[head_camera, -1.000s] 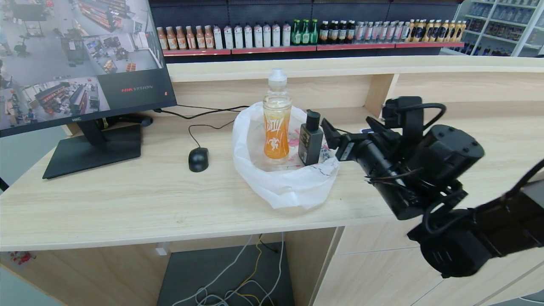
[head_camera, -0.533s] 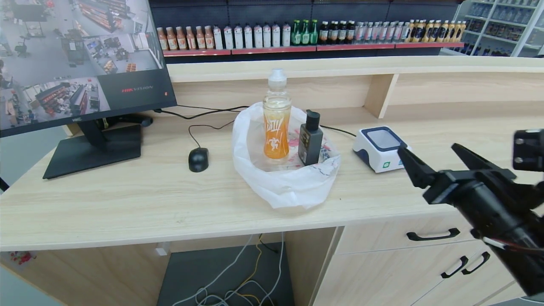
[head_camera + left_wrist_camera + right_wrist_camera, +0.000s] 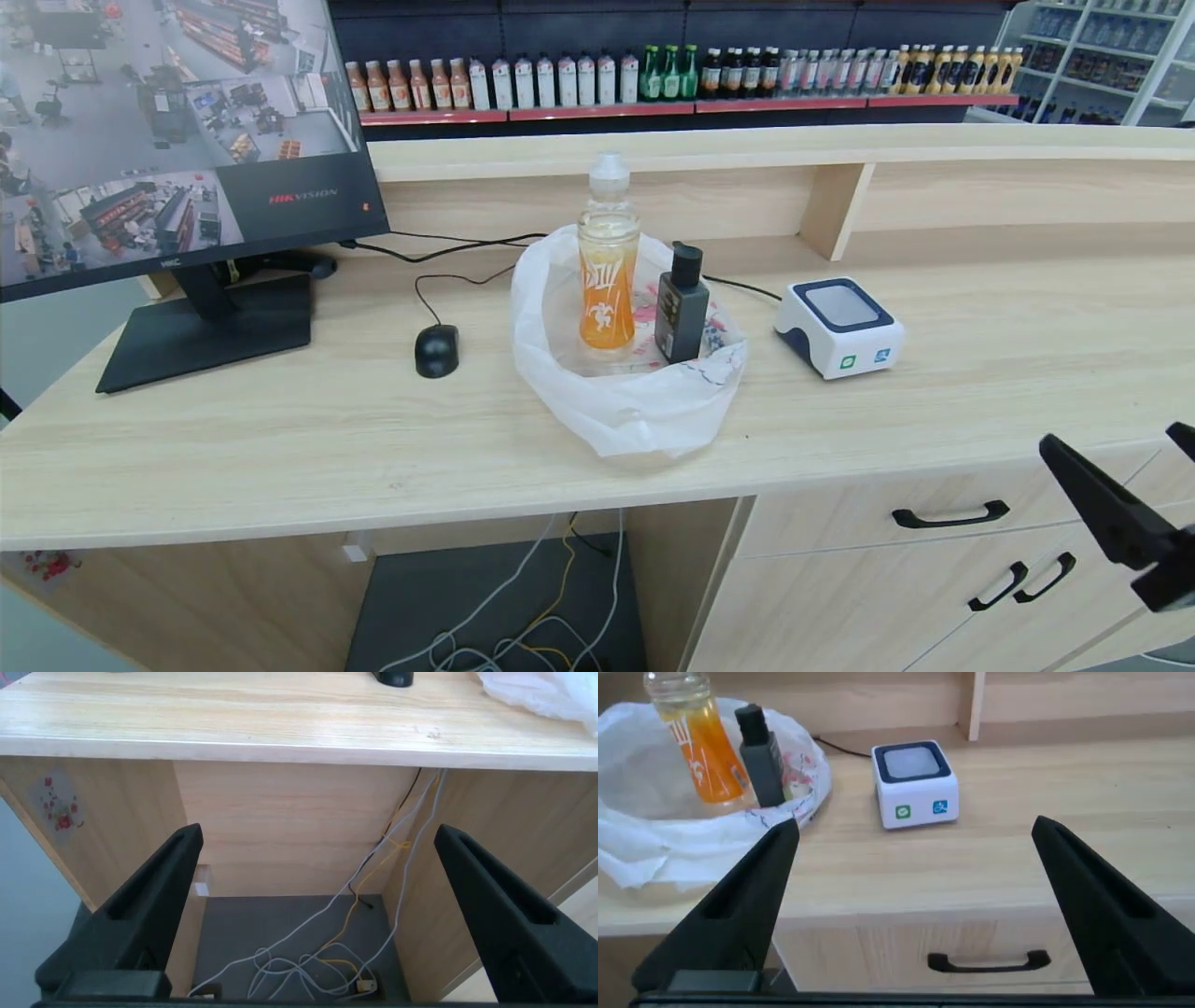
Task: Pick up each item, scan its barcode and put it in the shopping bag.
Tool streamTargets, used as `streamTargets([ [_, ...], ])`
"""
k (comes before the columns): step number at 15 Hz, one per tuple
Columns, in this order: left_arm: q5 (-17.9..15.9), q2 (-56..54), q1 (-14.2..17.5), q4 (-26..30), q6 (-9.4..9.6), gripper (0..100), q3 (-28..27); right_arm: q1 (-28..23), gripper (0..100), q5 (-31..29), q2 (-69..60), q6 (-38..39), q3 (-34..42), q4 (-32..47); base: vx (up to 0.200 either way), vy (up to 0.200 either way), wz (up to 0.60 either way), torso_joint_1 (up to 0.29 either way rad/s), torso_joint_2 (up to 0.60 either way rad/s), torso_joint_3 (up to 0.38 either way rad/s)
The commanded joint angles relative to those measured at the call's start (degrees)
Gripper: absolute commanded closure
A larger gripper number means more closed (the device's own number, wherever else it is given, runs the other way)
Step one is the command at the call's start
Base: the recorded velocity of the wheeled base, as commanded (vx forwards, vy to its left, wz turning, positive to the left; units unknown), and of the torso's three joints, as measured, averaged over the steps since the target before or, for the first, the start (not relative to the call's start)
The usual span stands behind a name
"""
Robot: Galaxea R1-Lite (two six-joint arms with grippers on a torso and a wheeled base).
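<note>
- Two items, an orange bottle (image 3: 608,280) and a dark bottle (image 3: 681,313), stood upright in the shopping bag (image 3: 625,415), mid-worktop (image 3: 280,448).
- Right gripper (image 3: 915,831) was spread wide, empty, off the front edge.
- Left gripper (image 3: 318,833) was spread wide, empty, off the front edge.

We see the left gripper (image 3: 318,835) as two matte black fingers (image 3: 149,910), each a long wedge narrowing to a blunt, squared tip, with a shallow step along its upper edge and a flat black block at the root. The right gripper (image 3: 915,826) has the same build: smooth dark faces, straight edges and a stepped ridge. From the head view, its nearer finger (image 3: 1106,509) reads as a black tapered blade.
</note>
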Motion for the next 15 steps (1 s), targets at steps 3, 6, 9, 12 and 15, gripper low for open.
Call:
streamTargets([
  [3,0.02,-0.02,0.09,-0.05,-0.45,0,0.07,0.60,0,4.14,-35.97,-0.42,-2.08,41.38,0.000,0.000,0.00,0.000,0.00,0.000],
  [6,0.02,-0.02,0.09,-0.13,-0.62,0,0.07,1.04,0,9.15,-43.88,-4.81,-2.79,51.58,0.000,0.000,0.00,0.000,0.00,0.000],
  [9,0.02,-0.02,0.09,-0.13,-0.80,0,0.07,1.04,0,14.95,-44.32,-7.89,0.11,52.11,0.000,0.000,0.00,0.000,0.00,0.000],
  [12,0.02,-0.02,0.09,-0.13,-0.80,0,0.07,1.04,0,18.64,-48.71,-9.29,0.20,59.31,0.000,0.000,0.00,0.000,0.00,0.000],
  [15,0.02,-0.02,0.09,-0.13,-0.80,0,0.07,-2.57,0,19.61,-57.06,-7.10,-1.47,70.12,0.000,0.000,0.00,0.000,0.00,0.000],
])
